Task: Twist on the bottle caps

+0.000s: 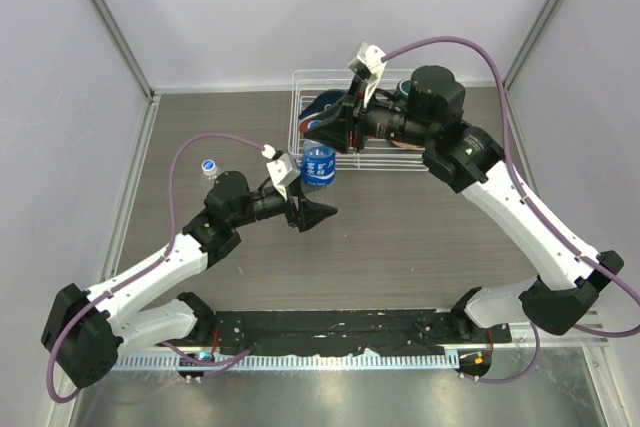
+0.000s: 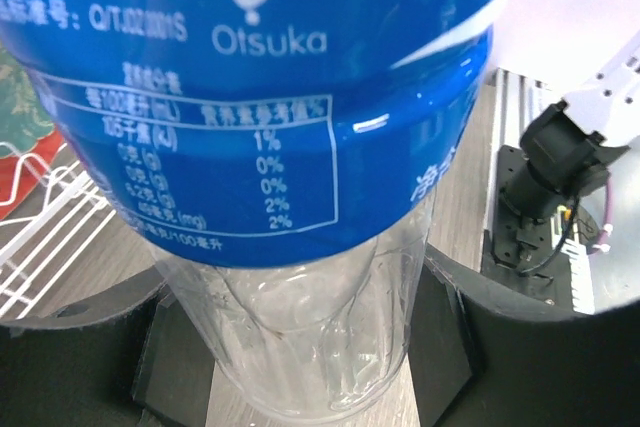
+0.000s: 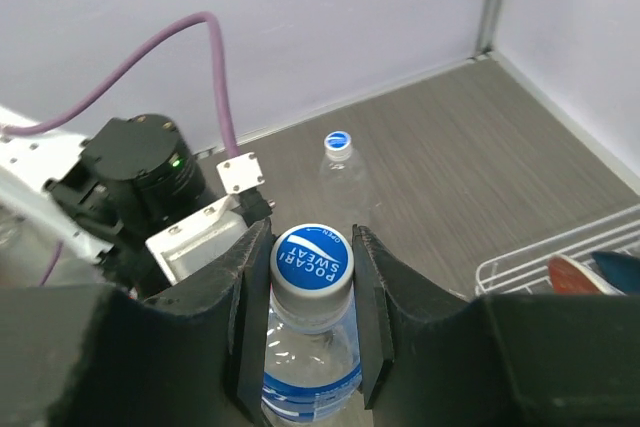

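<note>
Tightening step is running on labelled bottle [image 1: 318, 165] held upright in the air just 12 o'clock of table [image 1: 400, 247] centre: left gripper [image 2: 300, 352] is clamping its clear lower body, right gripper [image 3: 311, 247] is pinching cap [image 3: 311, 265] on its neck, likely needing clockwise wrist turns next.

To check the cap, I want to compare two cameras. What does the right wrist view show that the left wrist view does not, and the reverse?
Only the right wrist view: the blue cap on the labelled bottle, with the right gripper jaws closed on it, and the plain bottle standing capped farther off. Only the left wrist view: the label's printed table and the bottle's clear lower body gripped between the left gripper jaws. Both: the labelled bottle and the white wire rack.
</note>
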`<action>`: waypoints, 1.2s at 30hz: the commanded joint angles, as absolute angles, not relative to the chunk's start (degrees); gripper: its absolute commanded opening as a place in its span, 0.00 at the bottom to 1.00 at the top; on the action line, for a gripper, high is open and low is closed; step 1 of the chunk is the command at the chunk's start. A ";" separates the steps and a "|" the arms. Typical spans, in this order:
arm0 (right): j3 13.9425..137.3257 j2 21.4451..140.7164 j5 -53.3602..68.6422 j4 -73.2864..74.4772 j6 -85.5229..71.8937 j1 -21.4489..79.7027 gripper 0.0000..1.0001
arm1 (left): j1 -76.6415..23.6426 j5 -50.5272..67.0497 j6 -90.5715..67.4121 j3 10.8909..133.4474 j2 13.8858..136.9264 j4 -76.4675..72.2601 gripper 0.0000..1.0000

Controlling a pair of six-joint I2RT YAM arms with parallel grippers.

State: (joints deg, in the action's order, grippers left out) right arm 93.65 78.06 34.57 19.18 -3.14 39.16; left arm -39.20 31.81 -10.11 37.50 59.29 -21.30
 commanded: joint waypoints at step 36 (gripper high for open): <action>105.81 86.67 -40.38 31.55 -6.60 68.82 0.50 | -38.50 18.11 -5.62 34.72 54.58 -35.07 0.00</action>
State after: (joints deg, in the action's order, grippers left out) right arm 103.20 88.29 -46.00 26.44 -7.66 68.58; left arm -39.09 18.98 -6.74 32.73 58.17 -23.57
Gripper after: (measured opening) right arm 0.454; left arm 0.659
